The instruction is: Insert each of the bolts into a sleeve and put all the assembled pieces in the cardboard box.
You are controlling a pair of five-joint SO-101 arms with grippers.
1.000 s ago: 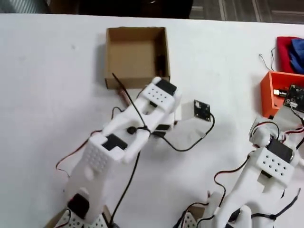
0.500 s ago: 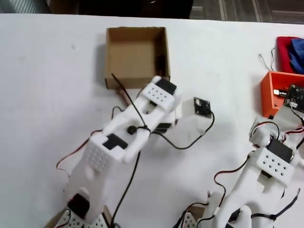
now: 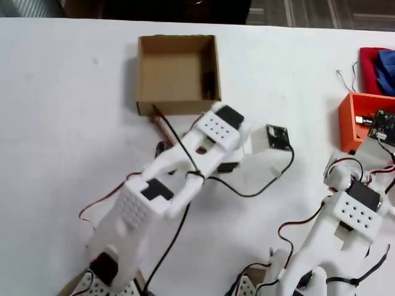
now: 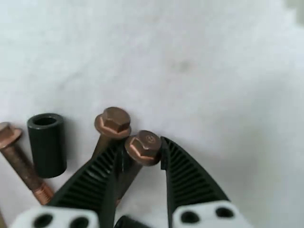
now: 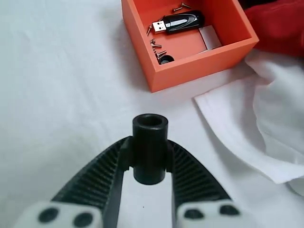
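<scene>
Since a second ago the left arm (image 3: 185,166) has swung a little to the right in the high view. The right arm (image 3: 352,216) has stayed where it was.

The left hand (image 4: 142,143) is pinching a copper bolt (image 4: 142,151) just under its head, one finger on each side. A second bolt (image 4: 112,122) lies right beside it on the white table (image 3: 62,123). Near them stands a black loose sleeve (image 4: 46,145) with its hole facing up. A third bolt (image 4: 19,161) lies just past that sleeve.

The right hand (image 5: 149,156) is pinching a black held sleeve (image 5: 150,142). It stands upright between the fingers, with its hole facing up. Behind it sits an orange box (image 5: 199,61) with a black stick (image 5: 178,21) and small screws (image 5: 156,45) inside. A white cloth (image 5: 266,128) lies next to that box.

The cardboard box (image 3: 179,108) sits open on the table, just beyond the left arm. Something dark lies inside by one wall, but I cannot tell what it is.
</scene>
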